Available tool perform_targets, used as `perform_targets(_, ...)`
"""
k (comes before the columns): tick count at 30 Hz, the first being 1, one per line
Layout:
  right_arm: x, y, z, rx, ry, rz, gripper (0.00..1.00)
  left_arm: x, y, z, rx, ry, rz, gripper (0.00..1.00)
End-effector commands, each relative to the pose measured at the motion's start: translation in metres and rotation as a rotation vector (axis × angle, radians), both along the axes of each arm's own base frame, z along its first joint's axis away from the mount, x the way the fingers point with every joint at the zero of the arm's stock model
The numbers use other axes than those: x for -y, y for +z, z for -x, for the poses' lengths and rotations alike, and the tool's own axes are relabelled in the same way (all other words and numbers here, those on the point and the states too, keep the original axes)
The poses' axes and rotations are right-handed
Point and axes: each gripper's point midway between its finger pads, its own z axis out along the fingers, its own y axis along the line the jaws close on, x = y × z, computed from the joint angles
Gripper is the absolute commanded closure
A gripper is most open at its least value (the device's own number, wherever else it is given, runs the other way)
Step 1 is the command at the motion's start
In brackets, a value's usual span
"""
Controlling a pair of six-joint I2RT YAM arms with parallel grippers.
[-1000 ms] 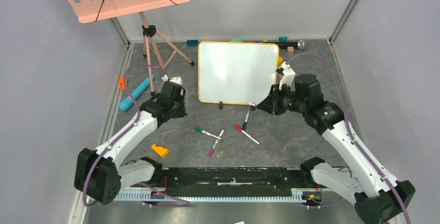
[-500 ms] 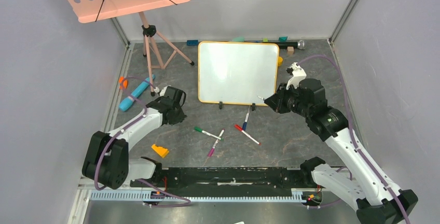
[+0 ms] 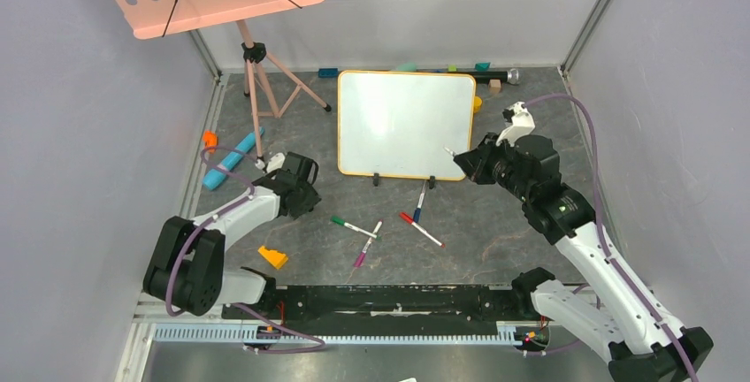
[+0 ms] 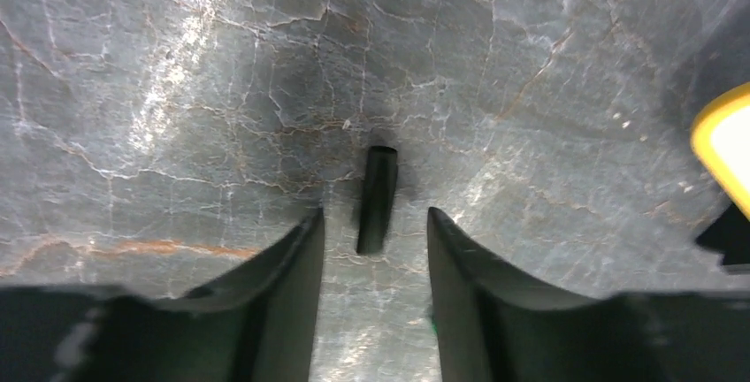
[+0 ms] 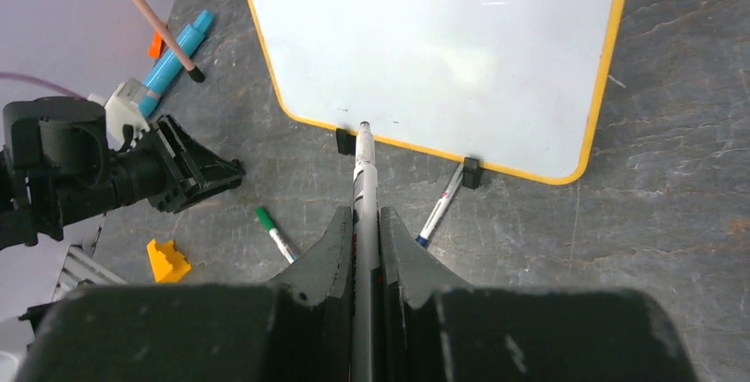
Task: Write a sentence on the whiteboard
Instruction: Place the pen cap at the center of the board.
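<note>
The dark, stone-patterned bench (image 3: pixel 495 240) carries the whiteboard (image 3: pixel 402 121), propped on two black clip feet toward the far side. Nearer lie four markers: a blue-capped marker (image 3: pixel 420 202) by the right foot, a red-capped marker (image 3: pixel 422 230), a green-capped marker (image 3: pixel 353 226) and a pink marker (image 3: pixel 368 243) close against it. To the left are an orange wedge (image 3: pixel 272 257), a light-blue tube (image 3: pixel 232 159), a pink tripod (image 3: pixel 265 81) and a small black cap (image 4: pixel 377 199). Small coloured blocks (image 3: pixel 328 72) line the far edge.

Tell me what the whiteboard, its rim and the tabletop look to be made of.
Whiteboard: glossy white coated panel, likely melamine or enamel; it mirrors bright glare.
Rim: thin orange-yellow edging, probably plastic, smooth.
Tabletop: dark grey stone look, veined and cracked; real slate or printed laminate, cannot tell.
</note>
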Motion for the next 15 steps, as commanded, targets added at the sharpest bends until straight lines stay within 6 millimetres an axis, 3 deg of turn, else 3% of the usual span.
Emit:
perform_targets(1,0.012,0.038,-0.016,0.102,-0.088,-0.002,1.00,-0.008,0.012,-0.008,0.034,0.109,0.007,0.37)
perform_targets(4,0.032,0.046,-0.022,0.098,-0.172,0.087,1.00,-0.009,0.032,-0.013,0.086,0.106,0.013,0.10)
perform_targets(7,0.046,0.053,-0.028,0.108,-0.220,0.137,1.00,-0.012,0.056,-0.019,0.151,0.058,-0.011,0.01)
perform_targets(11,0.067,0.050,-0.041,0.089,-0.307,0.180,1.00,0.005,0.093,-0.035,0.265,-0.142,0.008,0.00)
perform_targets(15,0.095,0.036,-0.060,0.027,-0.421,0.229,1.00,0.039,0.128,-0.056,0.401,-0.396,0.152,0.00)
